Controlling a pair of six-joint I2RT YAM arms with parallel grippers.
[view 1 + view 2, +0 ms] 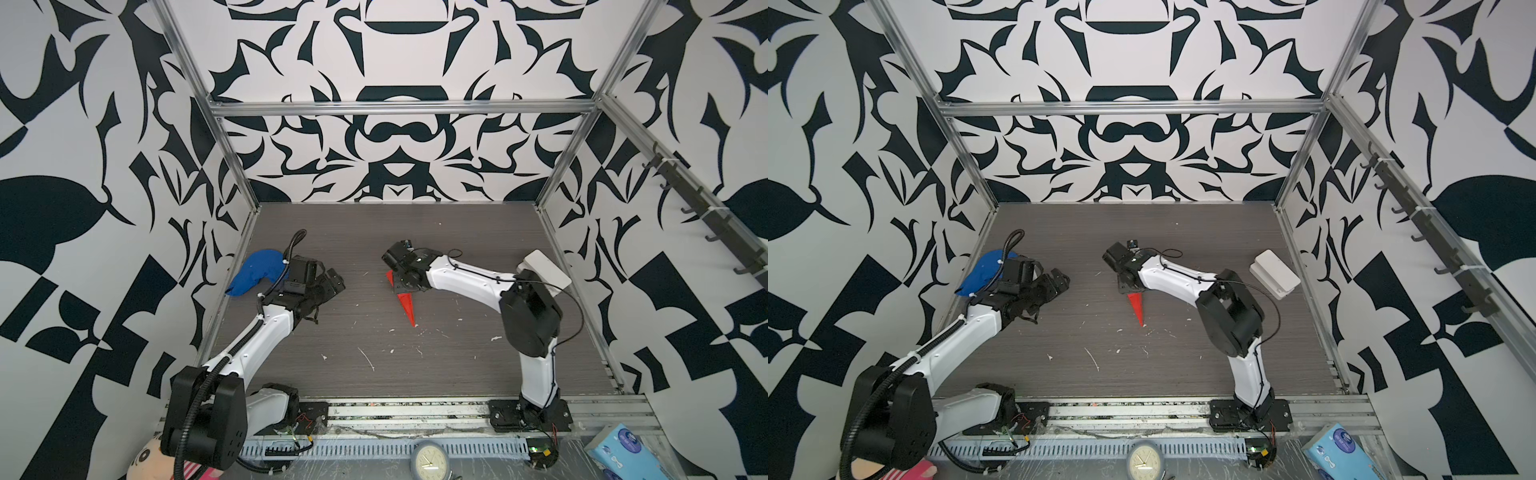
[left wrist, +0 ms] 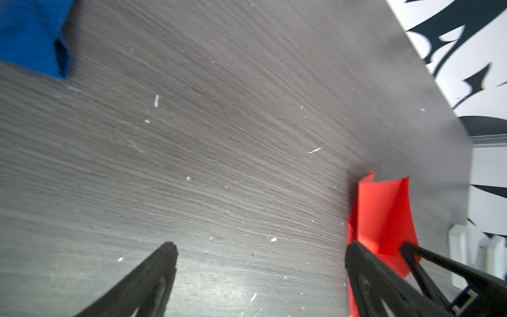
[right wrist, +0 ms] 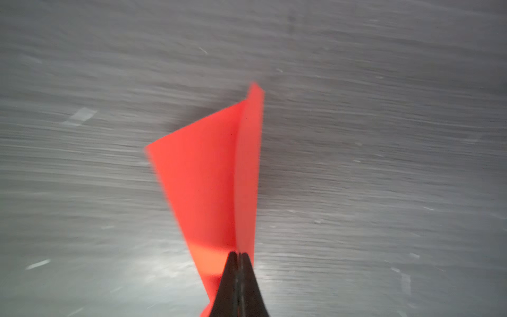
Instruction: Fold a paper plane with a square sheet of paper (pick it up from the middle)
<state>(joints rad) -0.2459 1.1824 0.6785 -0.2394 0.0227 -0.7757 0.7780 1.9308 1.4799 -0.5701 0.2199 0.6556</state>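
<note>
R gripper (image 3: pixel 238 255) clenched on the paper plane (image 3: pixel 216 175), fingertips pinched together along its fold line. In both top views the paper plane (image 1: pixel 406 305) is mid-frame, nose toward lower edge, wide end hidden under R gripper. Touching table (image 1: pixel 457 353) or not: can't tell. L gripper (image 2: pixel 260 247) released, jaws wide, nothing between, left of centre beside blue cloth (image 1: pixel 253 272).

Mid table (image 1: pixel 365 299) btwn L arm (image 1: pixel 266 328) & R arm (image 1: pixel 465 278) is wide open, just tiny white flecks (image 1: pixel 391 330). Back & front strips free too. Blockers: blue cloth (image 1: pixel 253 272) on L edge right beside L arm, white box (image 1: pixel 1275 272) on R edge, plane (image 1: pixel 406 305) under R arm, centre-right.
</note>
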